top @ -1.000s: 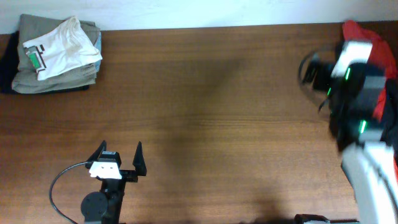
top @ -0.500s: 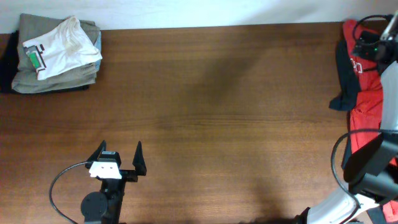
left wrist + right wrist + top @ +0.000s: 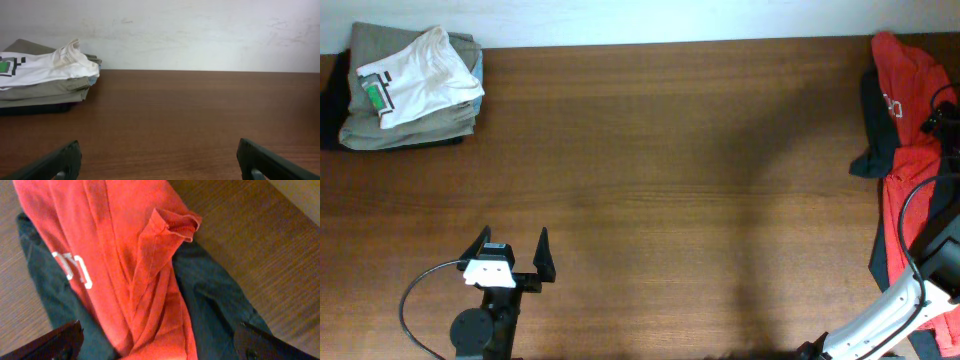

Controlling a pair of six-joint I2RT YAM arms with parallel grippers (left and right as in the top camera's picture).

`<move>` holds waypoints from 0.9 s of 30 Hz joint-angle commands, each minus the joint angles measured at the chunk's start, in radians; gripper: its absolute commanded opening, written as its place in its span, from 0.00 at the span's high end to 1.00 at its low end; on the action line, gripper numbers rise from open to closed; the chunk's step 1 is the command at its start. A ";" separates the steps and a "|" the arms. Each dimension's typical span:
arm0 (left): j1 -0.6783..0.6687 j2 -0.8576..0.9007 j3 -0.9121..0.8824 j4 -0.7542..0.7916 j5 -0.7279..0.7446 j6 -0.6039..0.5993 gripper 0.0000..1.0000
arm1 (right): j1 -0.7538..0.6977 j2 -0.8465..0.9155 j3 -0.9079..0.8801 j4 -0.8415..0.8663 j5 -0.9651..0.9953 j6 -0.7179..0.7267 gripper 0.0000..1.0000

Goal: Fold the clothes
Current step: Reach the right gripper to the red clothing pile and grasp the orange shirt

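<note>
The clothes are a red-orange T-shirt with white lettering, lying crumpled along the table's right edge. In the right wrist view the T-shirt lies on top of a dark navy garment. One sleeve sticks up. My right gripper hovers open above the shirt, its fingers apart with the red cloth below them, not touching. My left gripper stands open near the front left of the table, far from the shirt. Nothing lies between the fingers of the left gripper.
A stack of folded pieces, with a white tee on olive ones, sits at the back left corner. In the left wrist view the stack is far ahead. The dark garment pokes out left of the shirt. Brown table; wall behind.
My right arm has swung off from above the table's right side down to over the shirt at the right edge, which uncovers more of the shirt in the overhead view. The left arm and the stack have not moved.
</note>
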 commanded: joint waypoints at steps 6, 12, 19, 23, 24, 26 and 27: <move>-0.003 -0.006 -0.006 -0.001 0.000 0.005 0.01 | -0.003 0.140 0.020 0.202 -0.051 0.093 0.00; -0.003 -0.006 -0.006 -0.001 0.000 0.005 0.01 | 0.000 0.236 0.020 0.294 -0.132 0.098 0.01; -0.003 -0.006 -0.006 -0.001 0.000 0.005 0.01 | 0.001 0.235 0.042 0.303 -0.121 0.099 0.06; -0.003 -0.006 -0.006 -0.001 0.000 0.005 0.01 | 0.001 0.226 0.107 0.262 -0.119 0.099 0.06; -0.003 -0.006 -0.006 -0.001 0.000 0.005 0.01 | 0.001 0.226 0.140 0.224 -0.075 0.099 0.06; -0.003 -0.006 -0.006 -0.001 0.000 0.005 0.01 | 0.006 0.226 0.168 0.190 -0.011 0.097 0.06; -0.003 -0.006 -0.006 -0.001 0.000 0.005 0.01 | 0.008 0.226 0.176 0.179 -0.004 0.080 0.05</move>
